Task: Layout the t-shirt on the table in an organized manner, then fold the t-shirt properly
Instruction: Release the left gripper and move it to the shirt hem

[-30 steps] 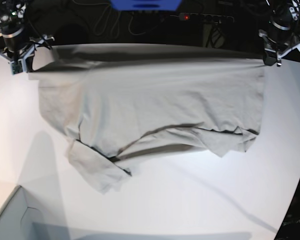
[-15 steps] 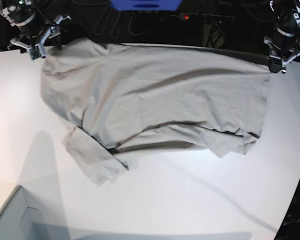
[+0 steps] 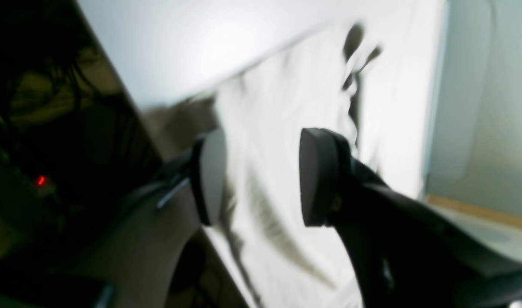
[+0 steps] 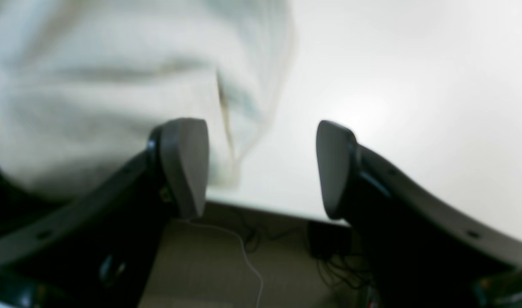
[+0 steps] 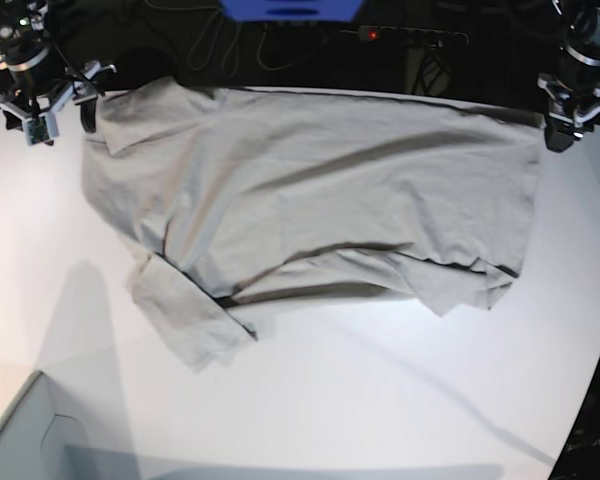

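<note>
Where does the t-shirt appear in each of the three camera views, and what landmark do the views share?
Base: the t-shirt spans the far half of the table.
Left wrist: it lies behind and between the open fingers, running to the upper right.
Right wrist: it fills the upper left.
Shared landmark: the table's far edge, beside the shirt in all three views.

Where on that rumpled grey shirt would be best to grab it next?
Probably the crumpled sleeve of the t-shirt, folded under at the near edge. Come from the bare table side and pinch its loose outer corner, then pull it outward flat.
</note>
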`<act>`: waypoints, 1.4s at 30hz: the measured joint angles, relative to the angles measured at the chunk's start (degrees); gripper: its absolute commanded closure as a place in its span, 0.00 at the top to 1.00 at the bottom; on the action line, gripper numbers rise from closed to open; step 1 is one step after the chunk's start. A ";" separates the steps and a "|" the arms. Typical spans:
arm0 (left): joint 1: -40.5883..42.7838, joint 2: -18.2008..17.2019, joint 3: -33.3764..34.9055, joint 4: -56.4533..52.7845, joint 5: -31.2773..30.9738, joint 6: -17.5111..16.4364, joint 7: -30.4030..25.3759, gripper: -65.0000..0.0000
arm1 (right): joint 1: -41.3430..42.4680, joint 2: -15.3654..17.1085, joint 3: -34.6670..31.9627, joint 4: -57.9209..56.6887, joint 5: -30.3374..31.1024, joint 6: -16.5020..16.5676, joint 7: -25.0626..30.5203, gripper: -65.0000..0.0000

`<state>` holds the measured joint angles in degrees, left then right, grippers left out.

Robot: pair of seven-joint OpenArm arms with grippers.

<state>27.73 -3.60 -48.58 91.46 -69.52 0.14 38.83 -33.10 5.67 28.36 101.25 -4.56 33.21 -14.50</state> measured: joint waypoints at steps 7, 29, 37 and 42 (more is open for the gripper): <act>-7.17 0.70 -0.55 6.88 -0.02 0.09 1.40 0.43 | 5.90 0.00 -0.04 0.00 -0.09 0.11 -0.35 0.61; -53.64 -0.07 36.98 -34.32 44.98 14.73 1.22 0.57 | 18.16 0.00 -10.75 -3.52 -9.44 0.22 -14.05 0.61; -63.67 -2.08 51.21 -54.84 50.66 15.08 -6.43 0.59 | 18.14 0.04 -11.10 -4.13 -10.05 0.20 -14.05 0.61; -66.14 -2.25 51.58 -62.99 56.52 14.93 -6.97 0.59 | 18.14 0.17 -11.02 -4.13 -10.03 0.20 -14.01 0.61</act>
<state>-38.41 -5.85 3.01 28.47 -12.99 15.07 31.86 -14.96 5.85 17.34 97.12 -14.59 33.41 -28.51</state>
